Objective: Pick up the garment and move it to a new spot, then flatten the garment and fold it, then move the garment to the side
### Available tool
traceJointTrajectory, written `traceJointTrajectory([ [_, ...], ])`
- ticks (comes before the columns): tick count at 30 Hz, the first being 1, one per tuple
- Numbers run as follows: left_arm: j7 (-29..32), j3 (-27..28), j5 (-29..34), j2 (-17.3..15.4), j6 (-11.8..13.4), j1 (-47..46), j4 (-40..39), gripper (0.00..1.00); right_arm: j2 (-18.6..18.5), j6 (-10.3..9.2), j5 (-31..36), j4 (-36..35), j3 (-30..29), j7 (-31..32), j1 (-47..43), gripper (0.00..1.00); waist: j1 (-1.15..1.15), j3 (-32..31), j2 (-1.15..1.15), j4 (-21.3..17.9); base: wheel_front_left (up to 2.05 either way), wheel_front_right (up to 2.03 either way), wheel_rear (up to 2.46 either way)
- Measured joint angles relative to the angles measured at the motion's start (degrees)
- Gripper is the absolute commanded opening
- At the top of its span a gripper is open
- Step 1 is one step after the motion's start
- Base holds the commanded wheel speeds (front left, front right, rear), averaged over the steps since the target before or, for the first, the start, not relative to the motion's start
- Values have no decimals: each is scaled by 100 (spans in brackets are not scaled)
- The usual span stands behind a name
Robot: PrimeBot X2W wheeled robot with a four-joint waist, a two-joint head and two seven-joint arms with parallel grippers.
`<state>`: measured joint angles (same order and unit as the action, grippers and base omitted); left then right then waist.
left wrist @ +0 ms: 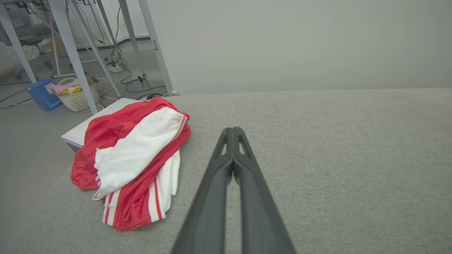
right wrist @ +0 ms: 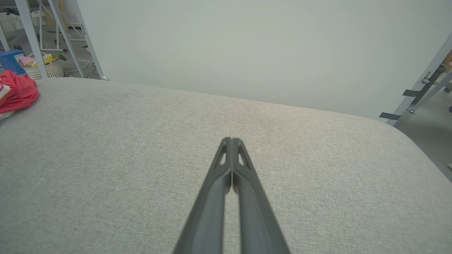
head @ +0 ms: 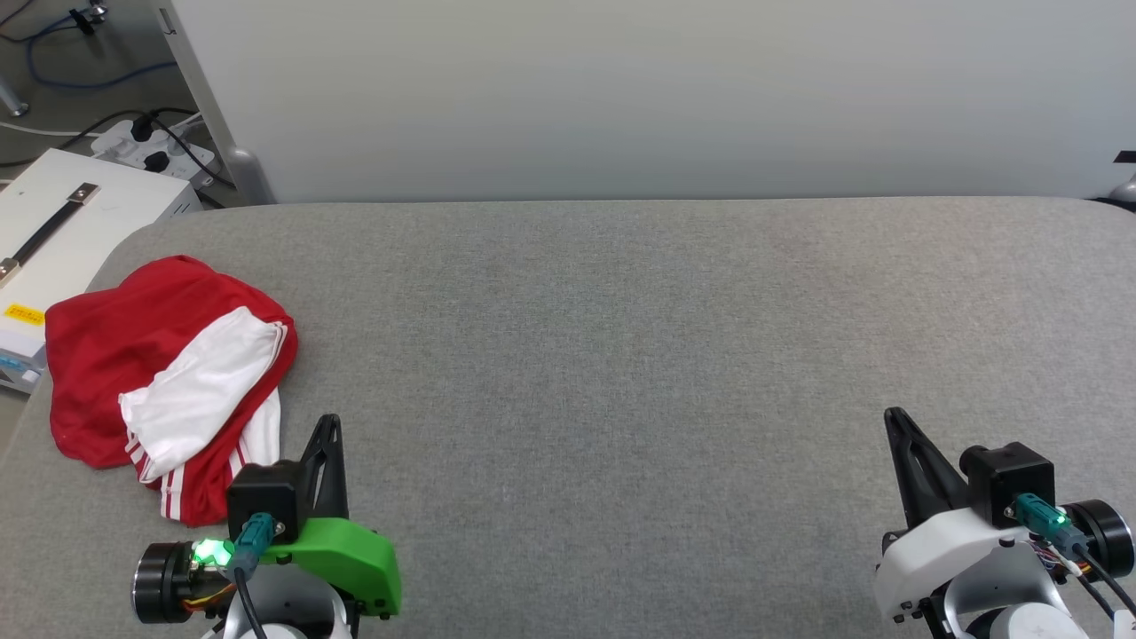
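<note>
The garment (head: 151, 355), a red jersey with white sleeves edged in red stripes, lies crumpled in a heap at the left end of the grey padded table (head: 621, 337). In the left wrist view the garment (left wrist: 130, 158) sits left of my fingers. My left gripper (head: 330, 421) is shut and empty, just right of the heap's near edge, apart from it. My right gripper (head: 891, 414) is shut and empty over bare fabric at the near right. Both wrist views show the tips pressed together: left gripper (left wrist: 233, 129), right gripper (right wrist: 230, 139). A red corner of the garment (right wrist: 19, 92) shows far left.
A white box (head: 62, 231) with a black strap stands off the table's left edge, with a power strip (head: 155, 146) and cables behind it. A pale wall panel (head: 657, 98) runs along the table's far edge. A white basket (left wrist: 76, 95) and metal legs stand on the floor.
</note>
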<state>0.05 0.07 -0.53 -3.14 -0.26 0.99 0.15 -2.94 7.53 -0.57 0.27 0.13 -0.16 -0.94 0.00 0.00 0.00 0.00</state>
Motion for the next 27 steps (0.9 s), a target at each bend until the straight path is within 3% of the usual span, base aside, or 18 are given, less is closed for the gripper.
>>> traceJointTrajectory([
  [23, -1, 0, 0, 0, 0, 0, 0, 0, 0, 0, 0, 0, 0, 0, 0, 0, 0, 0, 0, 0, 0, 0, 0],
  [24, -1, 0, -2, 0, 0, 3, 0, 100, 0, 0, -3, 0, 1, 0, -1, 100, 0, 0, 0, 0, 0, 0, 0],
  [27, 0, 2, -2, -1, 0, 7, 2, 100, 0, 0, -9, 2, 2, 0, -2, 100, 0, 0, 0, 0, 0, 0, 0],
])
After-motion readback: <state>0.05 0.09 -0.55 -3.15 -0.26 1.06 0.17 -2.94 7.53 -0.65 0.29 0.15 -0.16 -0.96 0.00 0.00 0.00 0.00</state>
